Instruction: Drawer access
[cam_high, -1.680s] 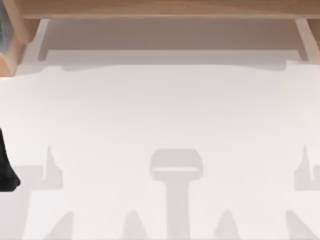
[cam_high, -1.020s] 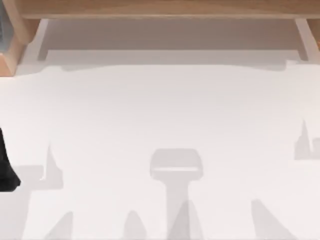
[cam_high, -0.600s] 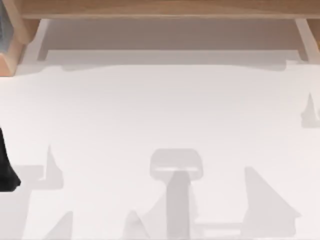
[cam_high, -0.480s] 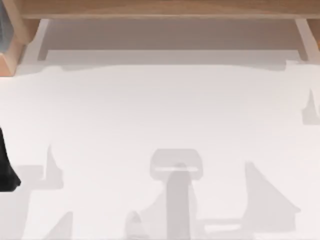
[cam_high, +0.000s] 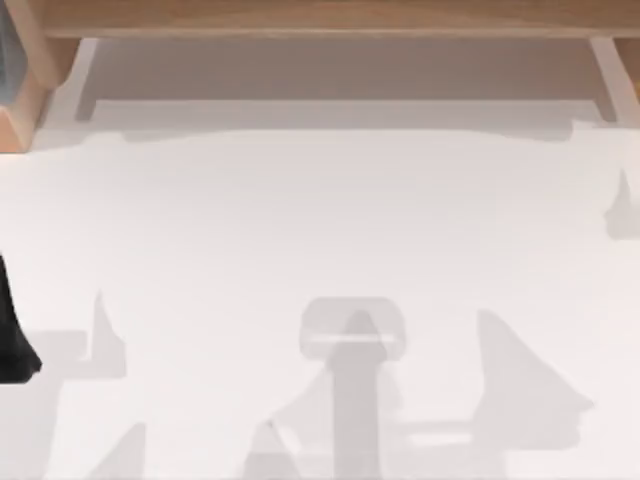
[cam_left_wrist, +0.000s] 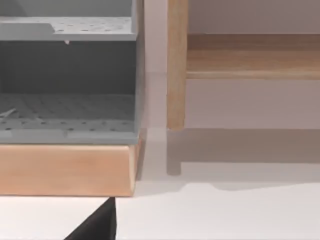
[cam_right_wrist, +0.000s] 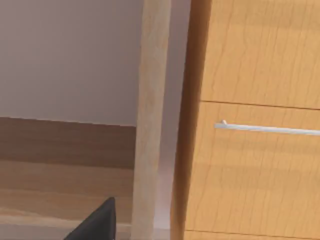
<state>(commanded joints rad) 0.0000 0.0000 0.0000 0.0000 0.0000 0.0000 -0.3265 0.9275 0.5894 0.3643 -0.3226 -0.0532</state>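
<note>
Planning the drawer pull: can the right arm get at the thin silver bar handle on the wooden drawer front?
Probably yes: the right wrist view faces the thin silver bar handle on the wooden drawer front with nothing between them.

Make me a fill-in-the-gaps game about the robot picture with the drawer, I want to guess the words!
1. The right wrist view shows a wooden drawer front with a thin handle coloured ____.
2. The left wrist view shows a shelf unit coloured ____ sitting on a wooden base.
3. In the top view, the table is coloured ____.
4. The drawer front in the right wrist view looks ____, not pulled out.

Missing words: silver; grey; white; closed
</note>
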